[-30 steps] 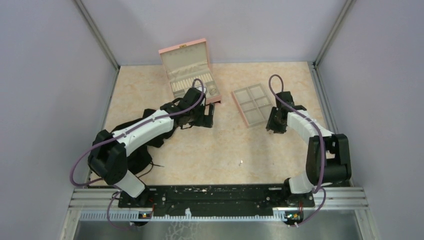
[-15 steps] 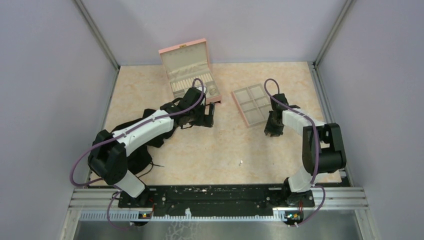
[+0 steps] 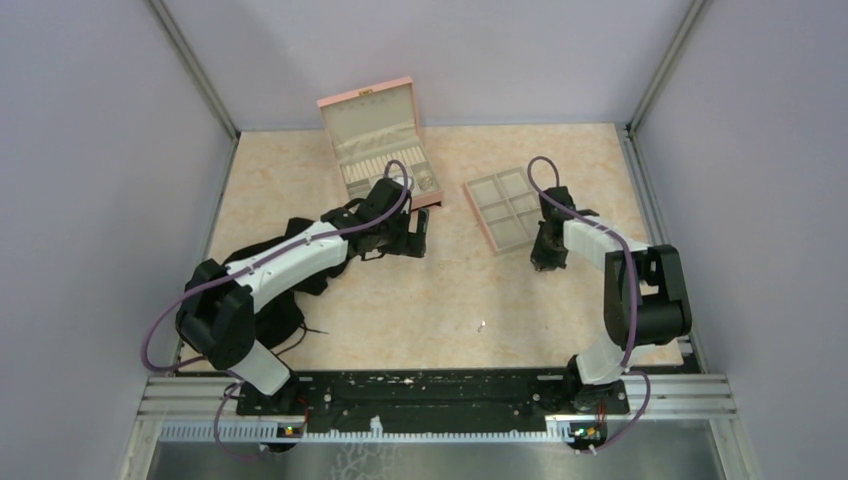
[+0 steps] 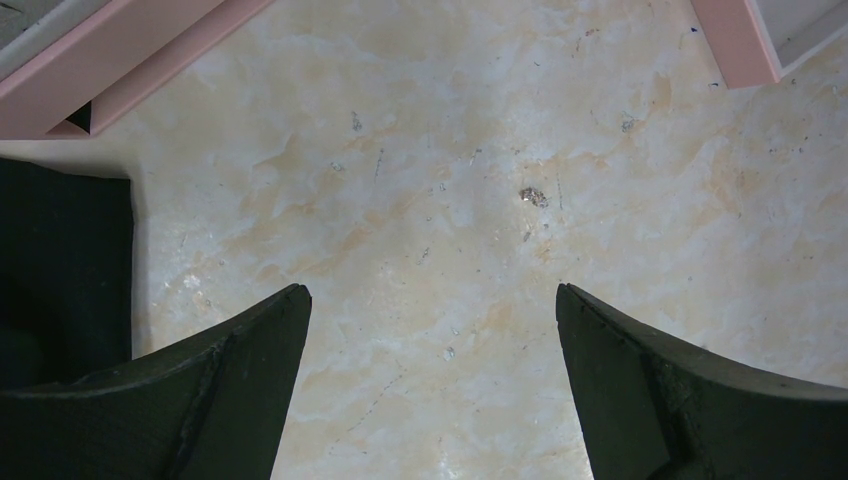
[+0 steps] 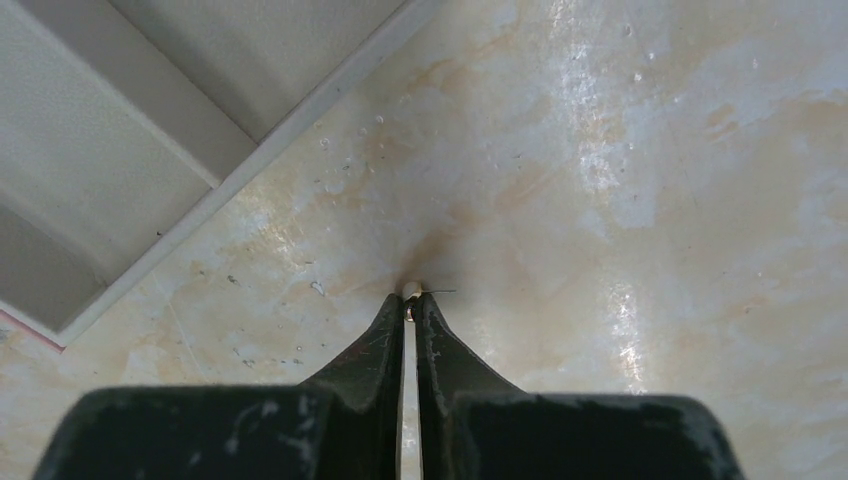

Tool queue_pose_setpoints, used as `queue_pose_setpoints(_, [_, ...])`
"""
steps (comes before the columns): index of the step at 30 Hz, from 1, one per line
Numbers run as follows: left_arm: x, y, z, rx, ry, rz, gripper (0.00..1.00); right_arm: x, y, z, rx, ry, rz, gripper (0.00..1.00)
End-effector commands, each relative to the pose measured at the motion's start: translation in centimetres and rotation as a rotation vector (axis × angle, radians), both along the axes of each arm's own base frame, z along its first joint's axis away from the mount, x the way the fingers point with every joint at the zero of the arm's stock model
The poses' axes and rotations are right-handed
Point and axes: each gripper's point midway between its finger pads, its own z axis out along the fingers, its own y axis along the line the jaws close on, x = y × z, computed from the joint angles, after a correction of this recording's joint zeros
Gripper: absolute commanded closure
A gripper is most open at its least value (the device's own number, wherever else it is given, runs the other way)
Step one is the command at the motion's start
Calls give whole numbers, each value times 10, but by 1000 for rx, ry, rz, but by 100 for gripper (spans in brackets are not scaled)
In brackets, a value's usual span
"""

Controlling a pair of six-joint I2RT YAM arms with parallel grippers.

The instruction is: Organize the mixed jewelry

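My right gripper [image 5: 411, 303] is shut on a tiny pale earring stud [image 5: 411, 290] with a thin pin, right at the tabletop. It is just off the near corner of the six-compartment tray [image 5: 150, 120]. In the top view the right gripper [image 3: 547, 258] sits beside the tray [image 3: 505, 208]. My left gripper [image 4: 430, 300] is open and empty above the table, with a small mark on the tabletop ahead of its fingertips. In the top view the left gripper [image 3: 415, 232] is in front of the pink hinged box [image 3: 380, 150]. A pale speck [image 3: 482, 324] lies mid-table.
A black cloth [image 3: 300, 270] lies under the left arm and shows at the left of the left wrist view [image 4: 60, 260]. The pink box's edge [image 4: 120, 70] and the tray's corner [image 4: 740, 40] frame that view. Grey walls enclose the table.
The right arm lowered its gripper toward the tabletop beside the tray's near corner. The left arm has not moved.
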Motion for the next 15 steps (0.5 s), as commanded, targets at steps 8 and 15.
queue_pose_setpoints(8, [4,4,13,-21,-45,28,2,52,2,61,-32,-173,6,100])
queue_pose_setpoints(15, [4,9,19,-20,-59,52,2,108,12,78,-23,-228,15,100])
